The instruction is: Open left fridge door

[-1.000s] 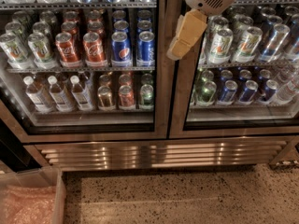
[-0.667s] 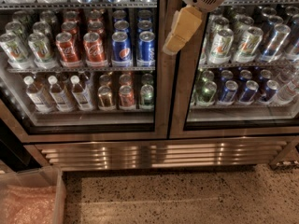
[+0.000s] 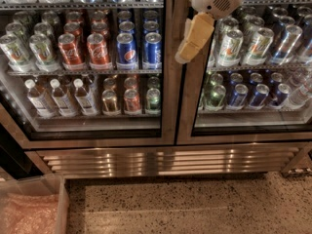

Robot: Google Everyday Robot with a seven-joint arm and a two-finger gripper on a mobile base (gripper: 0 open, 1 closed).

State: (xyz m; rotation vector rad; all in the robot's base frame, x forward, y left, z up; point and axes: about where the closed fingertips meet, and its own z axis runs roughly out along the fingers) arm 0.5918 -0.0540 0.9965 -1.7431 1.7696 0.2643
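The left fridge door (image 3: 168,82) is a tall glass panel in a brushed steel frame, standing flush with its twin. Behind its glass are red, blue and silver cans and small bottles. The twin right door (image 3: 187,111) shows green-white and dark blue cans. My gripper (image 3: 187,48) hangs from the white wrist (image 3: 214,1) at the top. Its cream-coloured fingers (image 3: 195,35) point down in front of the steel strip where the two doors meet, over the right door's frame.
A ribbed steel grille panel (image 3: 165,161) runs under both doors. Below it is speckled floor (image 3: 195,208). A clear plastic bin (image 3: 29,208) with pinkish contents stands at the bottom left. A dark gap (image 3: 9,155) lies left of the fridge.
The gripper has shifted a little down along the seam between the doors. Both doors stand as before.
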